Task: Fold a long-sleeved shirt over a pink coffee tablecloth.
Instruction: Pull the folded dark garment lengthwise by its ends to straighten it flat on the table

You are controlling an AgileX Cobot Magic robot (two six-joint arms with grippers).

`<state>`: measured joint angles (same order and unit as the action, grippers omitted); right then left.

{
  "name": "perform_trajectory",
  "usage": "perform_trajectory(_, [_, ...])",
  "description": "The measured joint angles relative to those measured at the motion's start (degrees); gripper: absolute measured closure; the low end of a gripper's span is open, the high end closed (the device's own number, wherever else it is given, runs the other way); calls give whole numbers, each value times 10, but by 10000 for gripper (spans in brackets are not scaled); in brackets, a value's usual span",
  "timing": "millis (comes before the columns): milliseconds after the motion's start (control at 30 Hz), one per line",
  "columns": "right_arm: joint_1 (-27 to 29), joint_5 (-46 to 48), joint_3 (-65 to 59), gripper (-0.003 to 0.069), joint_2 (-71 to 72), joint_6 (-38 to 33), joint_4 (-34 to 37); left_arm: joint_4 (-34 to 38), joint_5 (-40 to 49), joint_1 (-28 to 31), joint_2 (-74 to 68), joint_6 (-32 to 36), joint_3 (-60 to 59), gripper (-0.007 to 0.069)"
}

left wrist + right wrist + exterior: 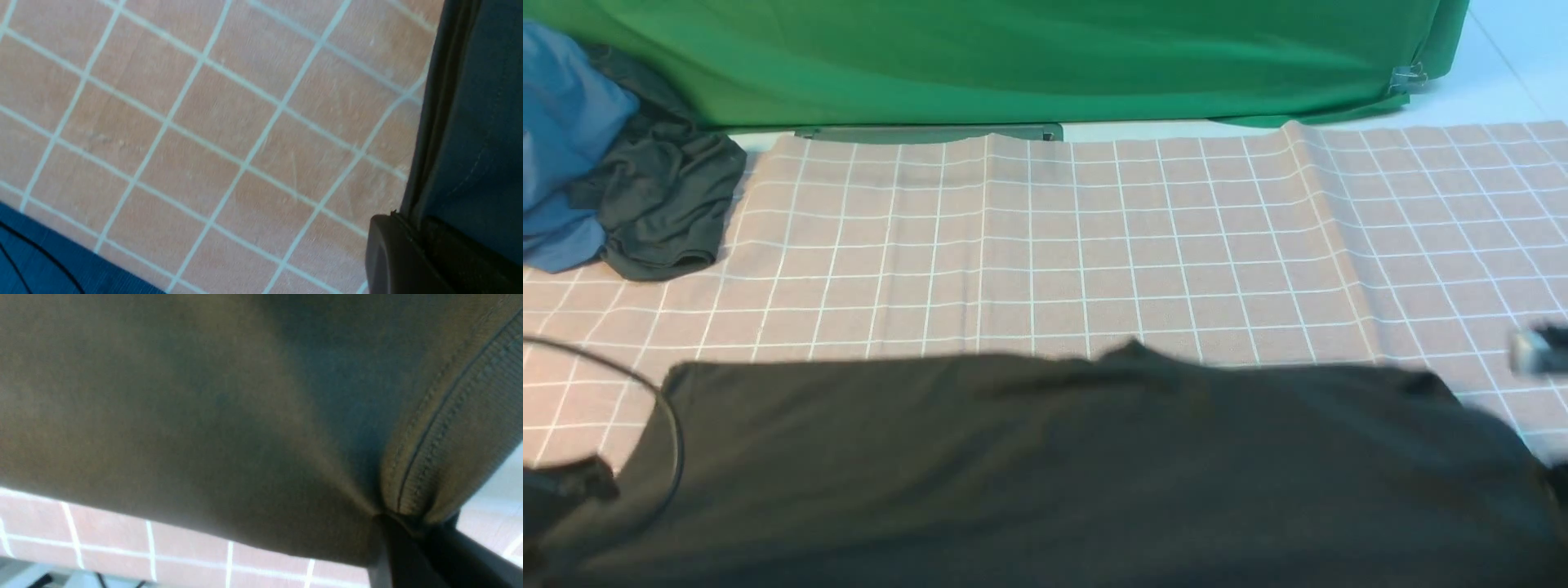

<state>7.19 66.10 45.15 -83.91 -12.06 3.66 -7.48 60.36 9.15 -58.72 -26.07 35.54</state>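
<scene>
Inside the right claw (398, 520), the long-sleeved shirt (204, 416) sits pinched.

Black shirt (1054, 465) across near edge of pink gridded tablecloth (1054, 245).

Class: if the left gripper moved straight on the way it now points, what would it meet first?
Probably the tablecloth: the left gripper, shut on the shirt, faces bare cloth with nothing between, though depth is unclear.
</scene>
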Motion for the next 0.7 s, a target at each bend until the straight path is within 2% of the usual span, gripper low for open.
perform_trajectory(167, [0, -46, -59, 547, 73, 17, -2, 2, -24, 0, 34, 3, -17, 589])
perform_trajectory(267, [0, -46, -63, 463, 92, 23, -7, 2, -27, 0, 42, 4, -17, 555])
perform_trajectory(300, [0, -44, -63, 412, 95, 28, -10, 2, -23, 0, 42, 4, -17, 526])
perform_trajectory(333, [0, -43, -63, 396, 96, 29, -11, 1, -23, 0, 42, 4, -17, 515])
perform_trajectory(367, [0, -35, -62, 333, 97, 32, -13, 0, -14, 0, 42, 4, -17, 452])
perform_trajectory(400, [0, -30, -61, 303, 97, 33, -14, 0, -12, 0, 42, 4, -17, 421])
perform_trajectory(433, [0, -26, -58, 286, 97, 33, -15, 0, -11, 0, 42, 4, -16, 382])
perform_trajectory(467, [0, -26, -57, 283, 97, 33, -15, 0, -11, 0, 42, 4, -16, 375])
perform_trajectory(500, [0, -22, -36, 273, 97, 35, -13, 0, -10, 0, 42, 4, -10, 316])
perform_trajectory(600, [0, -31, -4, 302, 96, 36, 0, 8, -15, 0, 42, 5, 10, 261])
perform_trajectory(667, [0, -68, 34, 391, 94, 11, 37, 48, -29, 1, 42, 27, 33, 251])
perform_trajectory(700, [-1, -86, 59, 476, 87, -11, 67, 75, -36, 1, 42, 51, 39, 264])
